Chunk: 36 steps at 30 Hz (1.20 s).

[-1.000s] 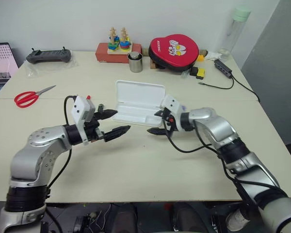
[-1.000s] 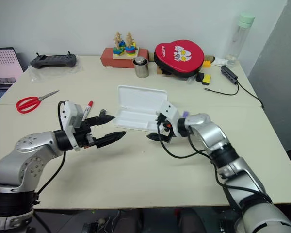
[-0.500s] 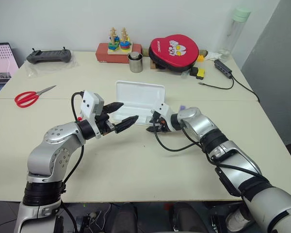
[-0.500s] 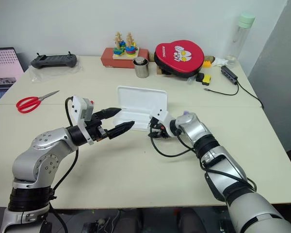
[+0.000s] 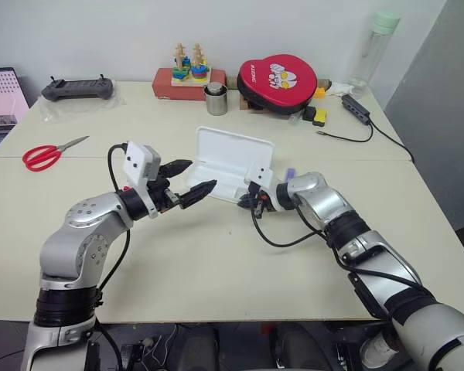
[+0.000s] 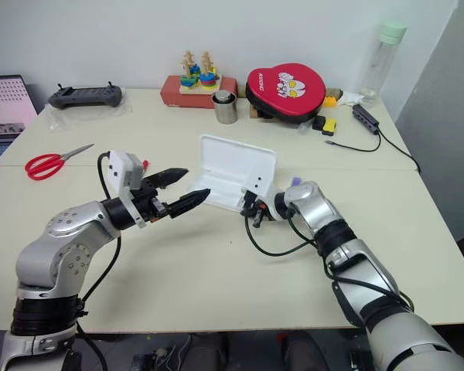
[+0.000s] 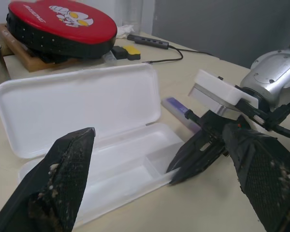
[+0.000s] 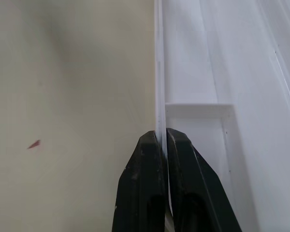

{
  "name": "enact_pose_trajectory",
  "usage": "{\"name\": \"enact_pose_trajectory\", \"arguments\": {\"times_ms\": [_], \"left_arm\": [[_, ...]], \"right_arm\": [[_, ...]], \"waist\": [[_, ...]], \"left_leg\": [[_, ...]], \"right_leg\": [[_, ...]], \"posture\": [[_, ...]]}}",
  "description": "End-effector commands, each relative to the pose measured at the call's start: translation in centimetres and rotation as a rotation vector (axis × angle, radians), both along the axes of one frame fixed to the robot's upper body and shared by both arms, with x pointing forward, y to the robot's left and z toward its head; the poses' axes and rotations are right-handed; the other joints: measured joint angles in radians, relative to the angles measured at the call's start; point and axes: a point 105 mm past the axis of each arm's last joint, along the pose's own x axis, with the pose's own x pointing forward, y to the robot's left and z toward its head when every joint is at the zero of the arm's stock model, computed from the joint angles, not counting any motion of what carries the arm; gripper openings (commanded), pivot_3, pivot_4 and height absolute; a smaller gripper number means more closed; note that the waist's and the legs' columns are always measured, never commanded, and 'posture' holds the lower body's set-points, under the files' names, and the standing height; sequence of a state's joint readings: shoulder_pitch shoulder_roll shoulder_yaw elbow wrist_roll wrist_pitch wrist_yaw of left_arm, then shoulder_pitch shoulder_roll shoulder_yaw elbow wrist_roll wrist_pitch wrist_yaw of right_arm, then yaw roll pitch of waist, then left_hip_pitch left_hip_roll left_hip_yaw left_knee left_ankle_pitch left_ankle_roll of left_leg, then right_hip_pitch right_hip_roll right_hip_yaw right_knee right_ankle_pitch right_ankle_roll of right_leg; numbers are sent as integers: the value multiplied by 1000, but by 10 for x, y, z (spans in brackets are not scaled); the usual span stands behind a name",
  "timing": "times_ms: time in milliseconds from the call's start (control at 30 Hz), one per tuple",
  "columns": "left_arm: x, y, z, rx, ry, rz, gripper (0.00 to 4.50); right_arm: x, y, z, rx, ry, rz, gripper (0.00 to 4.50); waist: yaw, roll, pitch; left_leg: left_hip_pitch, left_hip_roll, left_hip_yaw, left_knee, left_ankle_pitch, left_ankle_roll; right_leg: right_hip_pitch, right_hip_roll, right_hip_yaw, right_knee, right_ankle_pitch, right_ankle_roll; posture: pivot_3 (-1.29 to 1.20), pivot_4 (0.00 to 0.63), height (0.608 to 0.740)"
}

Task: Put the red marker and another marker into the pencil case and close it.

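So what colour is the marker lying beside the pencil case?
Light purple marker; left wrist view shows it best.

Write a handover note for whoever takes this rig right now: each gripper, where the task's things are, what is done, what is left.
Right gripper: shut on the near rim of the pencil case, at its right end.
Left gripper: open, holding nothing, hovering at the case's left end.
Pencil case: open on the table, lid up, tray with nothing in it.
Lavender marker: on the table just beyond the case's right end, by the right wrist.
Red marker: a red tip peeks out behind the left wrist camera.
Done: case open. Left: both markers in, lid shut.
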State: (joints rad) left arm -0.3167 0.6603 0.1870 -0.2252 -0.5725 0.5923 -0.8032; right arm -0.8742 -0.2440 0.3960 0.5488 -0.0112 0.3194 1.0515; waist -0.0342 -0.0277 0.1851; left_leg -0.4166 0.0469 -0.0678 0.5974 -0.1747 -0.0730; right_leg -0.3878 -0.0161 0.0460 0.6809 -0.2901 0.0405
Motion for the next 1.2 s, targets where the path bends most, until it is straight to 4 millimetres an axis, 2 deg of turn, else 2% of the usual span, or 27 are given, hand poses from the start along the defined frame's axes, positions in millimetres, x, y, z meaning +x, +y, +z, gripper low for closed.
{"name": "enact_pose_trajectory", "arguments": {"times_ms": [33, 200, 300, 333, 367, 433, 467, 500, 600, 700, 833, 933, 1067, 1200], "left_arm": [[-10, 22, 2, 72, -14, 15, 4500], [-16, 42, 4, 104, -4, 45, 4500], [-15, 42, 4, 106, -4, 56, 4500], [-15, 41, 5, 104, -5, 54, 4500], [-15, 40, 5, 102, -5, 51, 4500], [-15, 41, 6, 98, -7, 60, 4500], [-14, 44, 5, 79, -2, 94, 4500], [-13, 47, 4, 65, 3, 118, 4500], [1, 69, -3, 47, 26, 286, 4500], [17, 109, -19, 107, 82, 515, 4500], [33, 135, -32, 124, 142, 669, 4500], [52, 138, -43, 136, 182, 701, 4500], [71, 140, -53, 143, 220, 741, 4500], [82, 140, -68, 149, 288, 759, 4500]], "right_arm": [[-28, -1, 8, 17, -1, 111, 30], [-44, -3, 0, -14, -7, 161, 30], [-48, -6, -9, -64, -38, 212, 704], [-48, -6, -10, -74, -41, 217, 1073], [-48, -6, -11, -77, -42, 220, 1135], [-46, -5, -10, -71, -51, 223, 1548], [-44, -5, -3, -43, -61, 217, 1869], [-43, -5, 3, -23, -68, 213, 2010], [-44, -3, 32, 117, -62, 196, 2816], [-45, 0, 83, 336, -80, 154, 3671], [-46, 1, 121, 474, -112, 113, 4483], [-45, 4, 139, 513, -157, 83, 4483], [-47, 5, 150, 546, -177, 64, 4483], [-46, 5, 158, 568, -205, 38, 4483]], "waist": [[-1, 0, 0], [0, 0, 0], [0, 0, 0], [0, 0, 0], [0, 0, 0], [1, 0, 0], [1, 0, 0], [1, 0, 0], [1, 0, 0], [2, 0, 0], [2, 0, 0], [6, 0, 0], [8, -1, 0], [4, -1, 0]], "left_leg": [[0, 0, 0, 0, 0, 0], [0, 0, 0, -2, 0, 0], [1, 0, 0, 0, 0, 0], [1, 0, 0, 0, 0, 0], [1, 0, 0, 1, 0, 0], [0, 0, 0, 1, 0, 0], [0, 0, 0, 1, 0, 0], [0, 0, 0, 1, 0, 0], [0, 0, 0, 1, 0, 0], [0, 0, -1, 1, 0, 0], [0, 1, -2, 1, 0, 0], [0, 1, -2, 1, 0, 0], [-1, 0, -2, 1, 0, 0], [-1, 0, -2, 1, 0, 0]], "right_leg": [[0, 0, 0, 0, 0, 0], [-1, 0, -1, 0, -1, -1], [0, 0, -1, 0, -2, 1], [0, 0, -1, 0, -3, 2], [0, 0, -1, 0, -3, 3], [0, 0, 0, 0, -3, 3], [0, 0, 0, 0, -2, 3], [0, 0, 0, 0, -1, 1], [0, 0, 0, 0, -1, 0], [0, 0, -1, 0, -1, 0], [0, 1, -1, 0, -1, 0], [0, 1, -2, 0, -1, 0], [0, 1, -2, 0, 0, 0], [-1, 1, -2, 0, 0, 0]], "posture": [[0, 150, 740], [0, 150, 740], [0, 150, 740], [0, 150, 740], [0, 150, 740], [0, 150, 740], [0, 150, 740], [0, 150, 740], [0, 150, 740], [0, 150, 740], [0, 150, 740], [0, 150, 740], [0, 150, 740], [0, 150, 740]]}}
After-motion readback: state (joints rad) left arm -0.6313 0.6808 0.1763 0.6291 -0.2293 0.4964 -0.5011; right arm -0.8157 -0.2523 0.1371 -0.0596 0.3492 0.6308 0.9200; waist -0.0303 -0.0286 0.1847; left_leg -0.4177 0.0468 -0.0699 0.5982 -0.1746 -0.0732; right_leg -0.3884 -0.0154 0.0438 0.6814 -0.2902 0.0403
